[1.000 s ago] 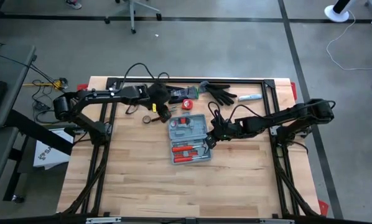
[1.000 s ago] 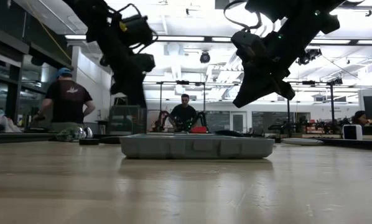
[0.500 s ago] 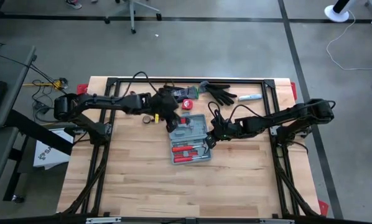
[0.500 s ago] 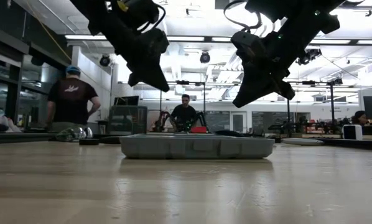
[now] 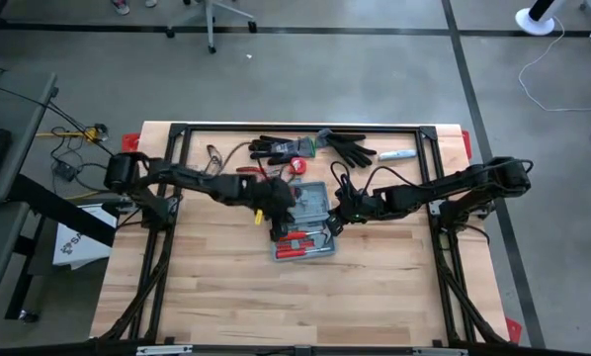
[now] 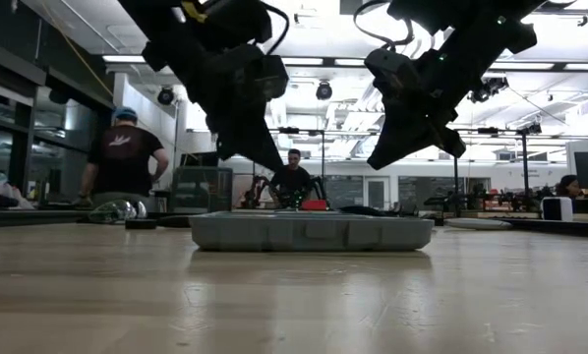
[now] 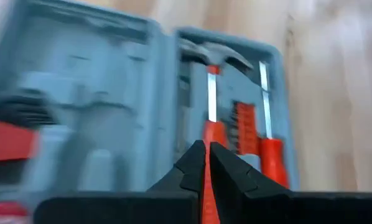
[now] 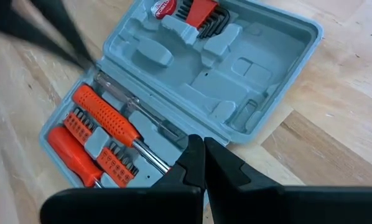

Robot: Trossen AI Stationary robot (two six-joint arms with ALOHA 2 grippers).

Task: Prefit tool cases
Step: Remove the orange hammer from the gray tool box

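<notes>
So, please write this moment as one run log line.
tool case: open, flat on table | left gripper: shut, above case, empty | right gripper: shut, at case's right edge, empty

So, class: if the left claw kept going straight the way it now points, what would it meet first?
Most likely the open tool case: the left claw, shut, points at the red-handled hammer lying in it. How far above it hangs is unclear.

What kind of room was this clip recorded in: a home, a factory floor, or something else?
Most likely a robotics lab or workshop. The wooden table stands on a bare concrete floor marked with tape lines, the low view shows other benches, strip ceiling lights and a seated person behind, and an office chair stands nearby.
</notes>
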